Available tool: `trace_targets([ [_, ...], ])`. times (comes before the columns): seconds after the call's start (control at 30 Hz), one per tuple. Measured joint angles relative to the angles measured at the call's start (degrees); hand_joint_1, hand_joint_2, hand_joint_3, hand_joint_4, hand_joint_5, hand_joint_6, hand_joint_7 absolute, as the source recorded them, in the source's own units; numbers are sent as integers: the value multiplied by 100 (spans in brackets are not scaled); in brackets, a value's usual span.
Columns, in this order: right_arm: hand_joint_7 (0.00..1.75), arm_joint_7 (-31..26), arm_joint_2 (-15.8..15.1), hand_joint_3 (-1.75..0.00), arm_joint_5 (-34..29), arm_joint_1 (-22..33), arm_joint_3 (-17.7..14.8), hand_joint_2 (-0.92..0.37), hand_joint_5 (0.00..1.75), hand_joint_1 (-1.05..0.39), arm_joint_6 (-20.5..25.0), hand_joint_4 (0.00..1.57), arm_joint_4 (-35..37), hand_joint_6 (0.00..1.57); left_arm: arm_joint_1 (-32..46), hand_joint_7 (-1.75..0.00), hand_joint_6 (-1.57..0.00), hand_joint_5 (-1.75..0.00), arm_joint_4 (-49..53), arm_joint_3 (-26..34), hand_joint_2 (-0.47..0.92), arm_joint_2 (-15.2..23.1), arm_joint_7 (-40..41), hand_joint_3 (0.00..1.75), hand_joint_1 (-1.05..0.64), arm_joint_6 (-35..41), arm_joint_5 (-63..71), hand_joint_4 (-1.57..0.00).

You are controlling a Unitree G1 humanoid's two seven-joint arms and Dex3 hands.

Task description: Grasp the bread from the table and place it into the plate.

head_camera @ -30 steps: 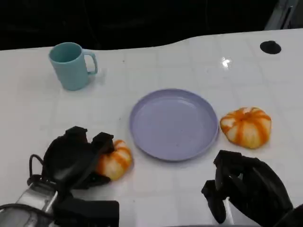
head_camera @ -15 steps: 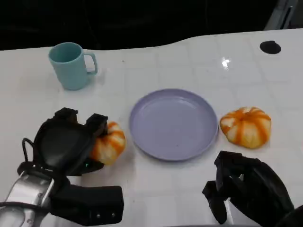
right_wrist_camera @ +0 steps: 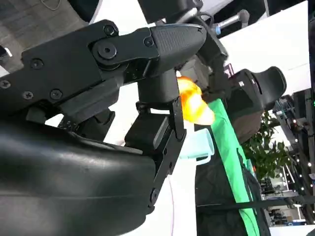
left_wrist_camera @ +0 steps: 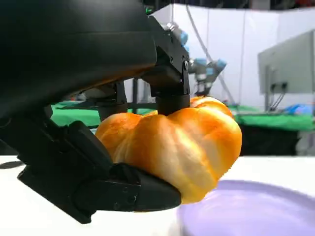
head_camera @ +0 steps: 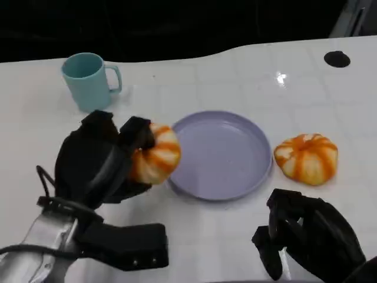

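The left hand, grasping the round orange-and-white striped bread roll, has lifted it off the white tiled surface to the rim of the lavender plastic plate; placing comes next. The right hand rests clenched. A teal mug and a second roll remain.
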Motion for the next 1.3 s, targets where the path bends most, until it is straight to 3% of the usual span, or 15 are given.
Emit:
trace_targets([
  [0.27,147,7,1,-29,13,5,-3,-92,165,-96,29,119,-2,105,-501,-175,-76,-175,555,7,32,-522,-720,138,-12,-653,-1175,-94],
  [0.67,147,53,4,-31,5,34,1,-92,164,-96,-17,120,1,105,-1674,-175,-77,-175,2483,-266,32,-1198,-767,140,-19,-974,-1280,-99],
  [0.83,148,61,11,-32,4,51,4,-92,164,-96,-79,121,1,106,-2190,-171,-72,-175,3380,-491,37,-1348,-524,131,-20,-1025,-1046,-95],
  [0.87,149,61,12,-32,3,54,5,-92,164,-96,-79,121,0,105,-2259,-155,-74,-175,3513,-519,41,-1372,-522,126,-20,-1021,-1041,-92],
  [0.9,149,61,12,-31,3,59,5,-92,164,-96,-80,120,-1,105,-2323,-120,-78,-171,3620,-543,47,-1396,-531,113,-20,-1006,-1043,-82],
  [0.97,148,61,14,-31,4,70,5,-92,164,-96,-79,120,-3,105,-2434,-83,-79,-163,3794,-548,53,-1456,-624,95,-20,-950,-1077,-73],
  [1.0,148,61,15,-31,4,72,5,-92,164,-96,-79,120,-3,104,-2488,-56,-69,-141,3876,-547,61,-1486,-685,79,-25,-927,-1111,-60],
  [1.1,148,62,18,-32,5,75,5,-92,164,-96,-81,120,-3,104,-2593,-14,-54,-83,3991,-596,85,-1522,-972,37,-40,-787,-1122,-45],
  [1.17,149,63,19,-32,5,76,4,-92,164,-96,-83,121,-3,104,-2641,-5,-44,-66,4005,-701,90,-1512,-1222,30,-53,-660,-1069,-35],
  [1.3,149,63,21,-32,4,76,5,-92,165,-96,-94,120,-3,104,-2672,0,-23,-51,3925,-853,92,-1416,-1648,42,-74,-510,-994,-10],
])
